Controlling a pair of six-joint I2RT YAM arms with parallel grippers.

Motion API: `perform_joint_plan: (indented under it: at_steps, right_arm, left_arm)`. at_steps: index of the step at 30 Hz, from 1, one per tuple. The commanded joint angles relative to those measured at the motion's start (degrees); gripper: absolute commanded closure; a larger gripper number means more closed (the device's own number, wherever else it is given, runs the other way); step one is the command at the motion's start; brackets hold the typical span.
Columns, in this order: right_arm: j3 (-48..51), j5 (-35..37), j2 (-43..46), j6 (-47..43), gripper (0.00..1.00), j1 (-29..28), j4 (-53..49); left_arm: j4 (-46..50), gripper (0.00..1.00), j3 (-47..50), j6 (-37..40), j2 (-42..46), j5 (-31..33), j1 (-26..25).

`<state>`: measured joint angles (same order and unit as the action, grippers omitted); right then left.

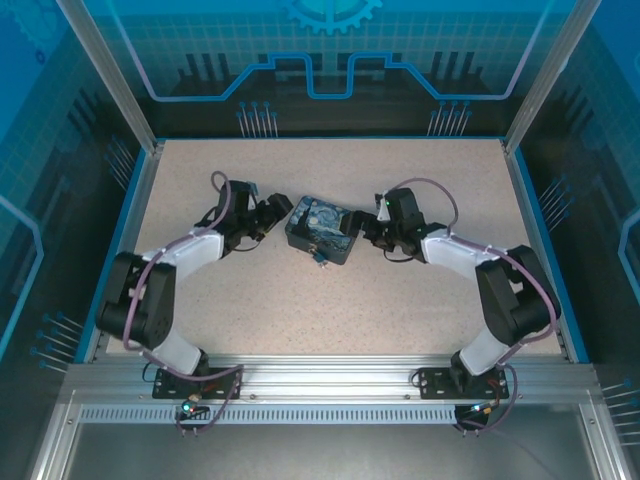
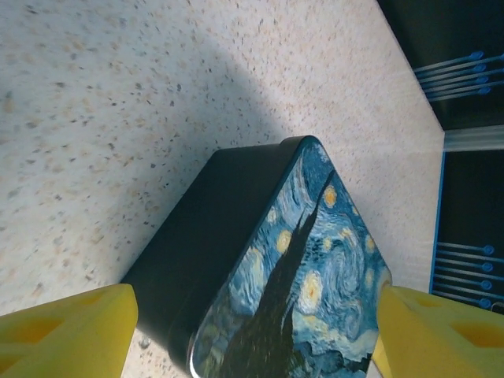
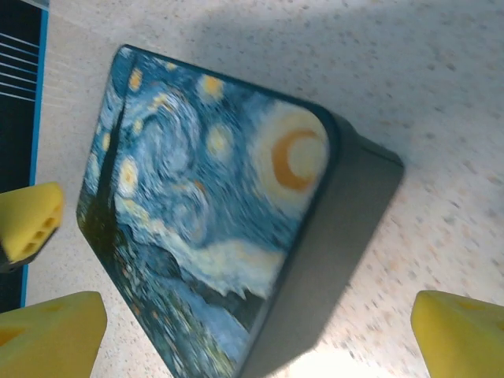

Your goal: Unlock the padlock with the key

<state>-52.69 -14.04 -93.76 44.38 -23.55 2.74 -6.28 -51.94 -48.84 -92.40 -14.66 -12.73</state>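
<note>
Top external: found left claw [image 1: 272, 214] and right claw [image 1: 370, 232] spread open, holding nothing, flanking the tin [image 1: 322, 228], padlock [image 1: 320, 261] apparently at its near wall, key too small to discern; judged wise to locate that key before closing.

you have the tin [image 1: 322, 228] on the table [image 1: 420, 300], about mid-way across. left gripper [image 1: 275, 215] sits just left of it, right gripper [image 1: 366, 230] just right, the tin between the two grippers. padlock [image 1: 320, 261] lies at the tin's near side, against it.
</note>
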Motion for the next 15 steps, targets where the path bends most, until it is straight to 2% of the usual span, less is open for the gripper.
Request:
perform_joint_plan:
  at_steps: [1, 6, 15]
  right_arm:
    - [-4.11, -1.71, -3.31, 0.47, 0.0, 0.52, -0.55]
    - [-7.83, -4.16, -7.32, 0.15, 0.01, 0.61, -1.66]
    - [-17.06, -10.14, -13.9, -5.07, 0.11, 0.81, -4.62]
  left_arm:
    - [1.54, 0.19, -6.58, 5.18, -6.11, -7.12, 0.1]
    - [2.18, 0.2, -8.79, 7.01, -8.91, -8.96, -1.57]
    - [2.04, 0.24, -4.25, 6.67, -3.89, -9.23, -4.46]
